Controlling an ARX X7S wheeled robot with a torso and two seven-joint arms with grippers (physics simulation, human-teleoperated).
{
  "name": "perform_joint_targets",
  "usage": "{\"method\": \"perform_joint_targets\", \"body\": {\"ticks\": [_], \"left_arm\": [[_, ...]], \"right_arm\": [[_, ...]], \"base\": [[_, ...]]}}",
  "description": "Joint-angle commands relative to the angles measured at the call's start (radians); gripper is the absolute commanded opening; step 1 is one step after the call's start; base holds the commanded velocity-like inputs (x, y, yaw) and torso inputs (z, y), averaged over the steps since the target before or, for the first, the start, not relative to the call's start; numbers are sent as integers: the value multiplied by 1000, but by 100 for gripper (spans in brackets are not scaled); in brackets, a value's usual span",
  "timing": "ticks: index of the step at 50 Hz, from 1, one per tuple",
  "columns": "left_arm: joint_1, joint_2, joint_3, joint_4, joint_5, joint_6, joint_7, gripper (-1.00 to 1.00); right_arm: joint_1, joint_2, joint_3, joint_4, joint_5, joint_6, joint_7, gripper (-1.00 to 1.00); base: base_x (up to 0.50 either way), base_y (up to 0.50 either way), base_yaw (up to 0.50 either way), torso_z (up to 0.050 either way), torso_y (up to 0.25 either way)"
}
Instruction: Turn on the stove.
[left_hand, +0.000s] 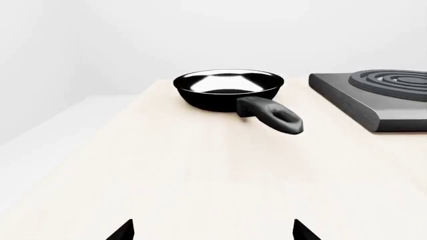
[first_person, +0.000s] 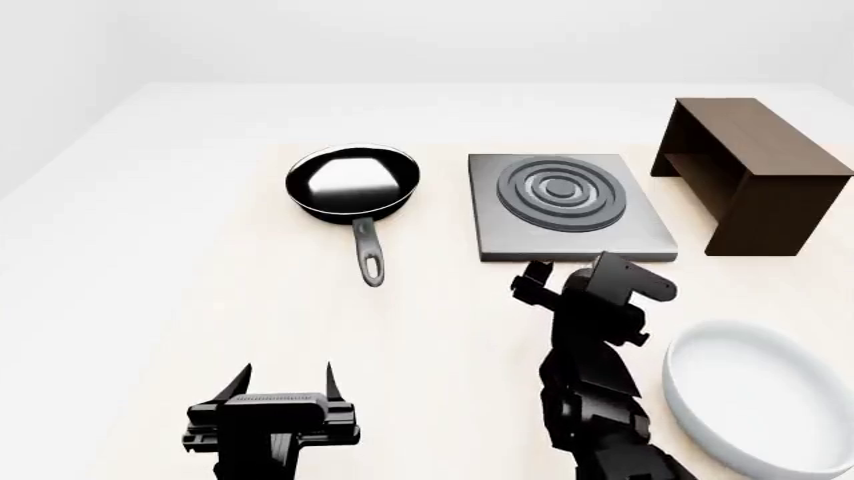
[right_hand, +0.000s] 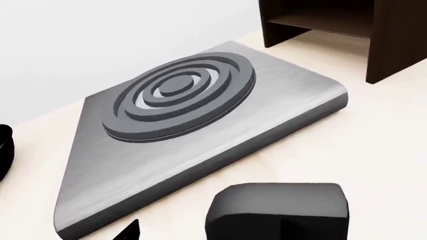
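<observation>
The stove (first_person: 567, 205) is a flat grey metal plate with dark concentric burner rings, right of centre on the table. It fills the right wrist view (right_hand: 200, 125), and its corner shows in the left wrist view (left_hand: 373, 95). A black knob (right_hand: 277, 210) sits just in front of the plate's near edge; in the head view my right arm hides it. My right gripper (first_person: 534, 278) is open, close to the knob (right_hand: 213, 232), with one fingertip (right_hand: 128, 231) showing beside it. My left gripper (first_person: 287, 382) is open and empty near the table's front (left_hand: 213, 231).
A black frying pan (first_person: 354, 183) lies left of the stove, handle toward me; it also shows in the left wrist view (left_hand: 227, 89). A dark brown wooden shelf (first_person: 747, 170) stands right of the stove. A white bowl (first_person: 761, 400) sits at the front right.
</observation>
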Motion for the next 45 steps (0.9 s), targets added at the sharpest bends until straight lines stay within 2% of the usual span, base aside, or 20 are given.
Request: {"method": "perform_joint_targets", "body": {"ticks": [1, 6, 16, 27, 36, 39, 45], "left_arm": [[8, 8, -9, 1, 3, 34, 22, 100], [8, 7, -7, 3, 2, 34, 20, 100], [8, 3, -3, 7, 0, 32, 16, 100], [9, -1, 1, 10, -2, 34, 12, 100], [9, -4, 4, 13, -5, 34, 10, 100], [8, -4, 5, 12, -5, 35, 10, 100], [7, -5, 7, 12, -7, 35, 8, 100]], "right_arm": [[6, -10, 12, 0, -34, -6, -10, 100], [-4, -10, -32, 0, -2, -28, -15, 100], [-39, -10, -299, -1, 233, -112, -34, 100], [-59, -8, -472, -26, 415, -176, -43, 100], [-147, 69, -506, -290, 418, -108, 52, 100], [-222, 145, -537, -532, 416, -51, 121, 100], [-307, 241, -567, -822, 426, 11, 203, 100]], "base": [[0, 0, 0, 0, 0], [0, 0, 0, 0, 0], [0, 0, 0, 0, 0], [0, 0, 0, 0, 0], [0, 0, 0, 0, 0], [0, 0, 0, 0, 0], [0, 0, 0, 0, 0]]}}
